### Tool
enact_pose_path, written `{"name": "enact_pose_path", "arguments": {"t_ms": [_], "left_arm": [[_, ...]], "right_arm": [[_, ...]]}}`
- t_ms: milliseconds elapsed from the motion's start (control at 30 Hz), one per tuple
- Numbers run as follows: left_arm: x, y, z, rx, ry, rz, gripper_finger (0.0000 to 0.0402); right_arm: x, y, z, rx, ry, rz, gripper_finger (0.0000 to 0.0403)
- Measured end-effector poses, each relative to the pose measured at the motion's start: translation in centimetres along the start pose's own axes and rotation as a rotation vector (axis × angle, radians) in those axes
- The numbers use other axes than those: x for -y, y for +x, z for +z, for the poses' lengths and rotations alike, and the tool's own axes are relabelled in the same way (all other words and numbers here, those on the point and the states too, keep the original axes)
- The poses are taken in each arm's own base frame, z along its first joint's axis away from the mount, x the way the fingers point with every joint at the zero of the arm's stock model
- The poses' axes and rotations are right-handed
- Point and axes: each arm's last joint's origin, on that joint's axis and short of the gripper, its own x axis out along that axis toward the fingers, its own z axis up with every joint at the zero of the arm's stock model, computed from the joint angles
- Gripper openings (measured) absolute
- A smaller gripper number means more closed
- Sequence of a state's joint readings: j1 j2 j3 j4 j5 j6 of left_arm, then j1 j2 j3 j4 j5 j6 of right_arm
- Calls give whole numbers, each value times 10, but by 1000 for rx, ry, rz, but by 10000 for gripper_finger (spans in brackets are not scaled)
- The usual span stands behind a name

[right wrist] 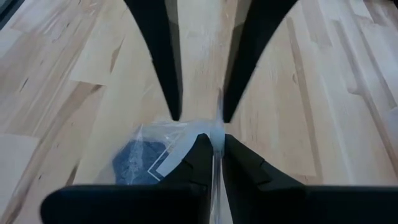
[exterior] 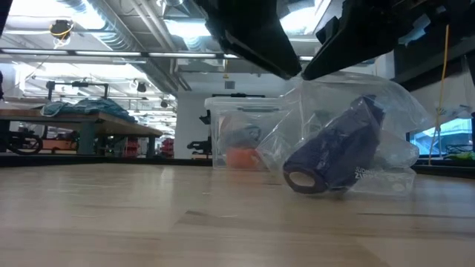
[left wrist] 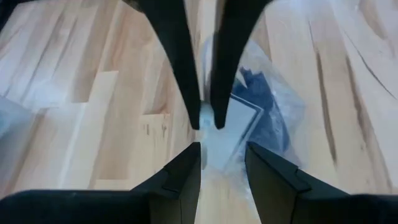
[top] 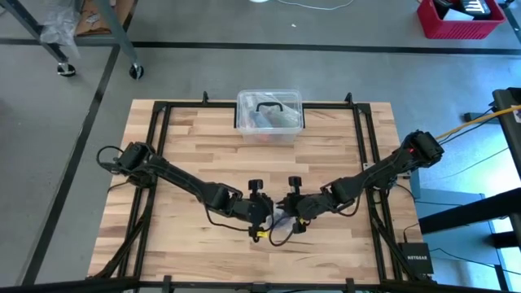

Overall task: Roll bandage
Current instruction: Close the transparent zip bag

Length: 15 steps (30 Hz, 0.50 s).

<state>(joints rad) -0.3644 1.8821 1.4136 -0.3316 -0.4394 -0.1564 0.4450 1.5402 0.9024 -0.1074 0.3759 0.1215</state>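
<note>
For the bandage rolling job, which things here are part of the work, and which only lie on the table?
Part of the job:
- bandage, rolled, inside the wrapper
- clear wrapper around it
- left gripper and right gripper, both at the wrapper's edge, mid-table

Just lying about:
- clear plastic box at the table's far edge

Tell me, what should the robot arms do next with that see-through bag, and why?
Probably pull gently apart to open the plastic wrapper. The bandage sits rolled inside it, and both the left gripper and right gripper meet at the wrapper's top edge, the right pinching it. The bandage can't be handled until it's out.
</note>
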Motion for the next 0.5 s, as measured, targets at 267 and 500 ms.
{"name": "enact_pose_path", "arguments": {"t_ms": [267, 500], "left_arm": [[-6, 2, 2, 13, -14, 50, 88], [-10, 4, 2, 9, -17, 46, 7]], "right_arm": [[0, 0, 0, 1, 0, 2, 31], [0, 0, 0, 0, 1, 9, 31]]}}
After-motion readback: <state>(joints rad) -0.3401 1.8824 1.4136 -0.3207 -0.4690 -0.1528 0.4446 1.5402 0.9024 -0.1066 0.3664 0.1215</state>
